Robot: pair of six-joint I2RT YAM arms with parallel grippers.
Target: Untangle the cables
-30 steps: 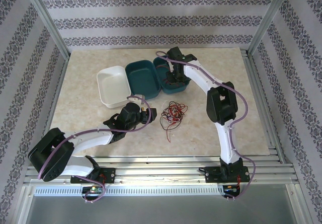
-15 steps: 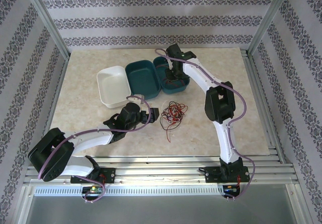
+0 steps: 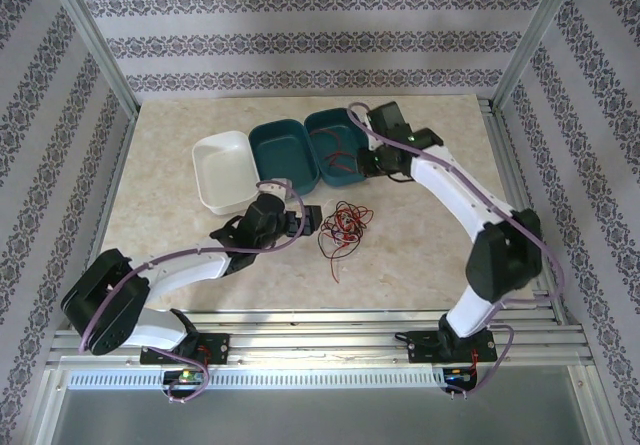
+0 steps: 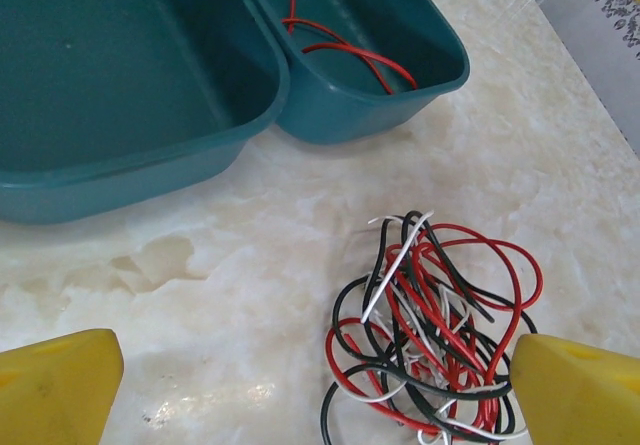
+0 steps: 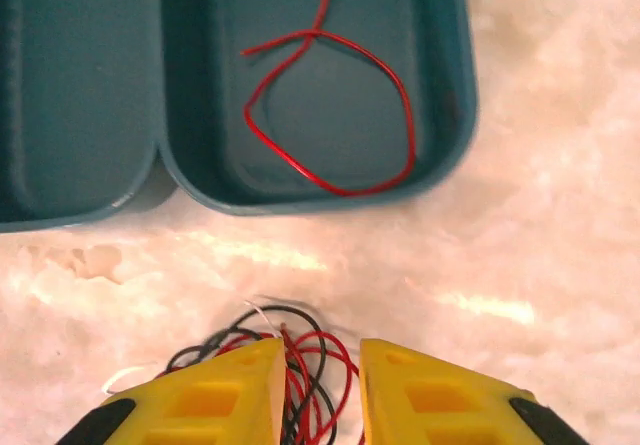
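- Left gripper [image 4: 318,393]: yellow fingertips stand wide apart, one at each side of the tangled bundle of thin red, black and white cables [image 4: 430,325].
- Right gripper [image 5: 315,395]: yellow fingers slightly apart, with a narrow gap; they hide part of the bundle.
- Single red cable [image 5: 330,105]: lies loose in the right-hand teal plastic tray [image 5: 455,85]; its upper end is cut off.
- Bundle: rests on the beige marble-pattern table [image 3: 420,255], near that tray; its lower edge is cropped in the left wrist view.
- Room: striped patterned wallpaper [image 3: 300,45].
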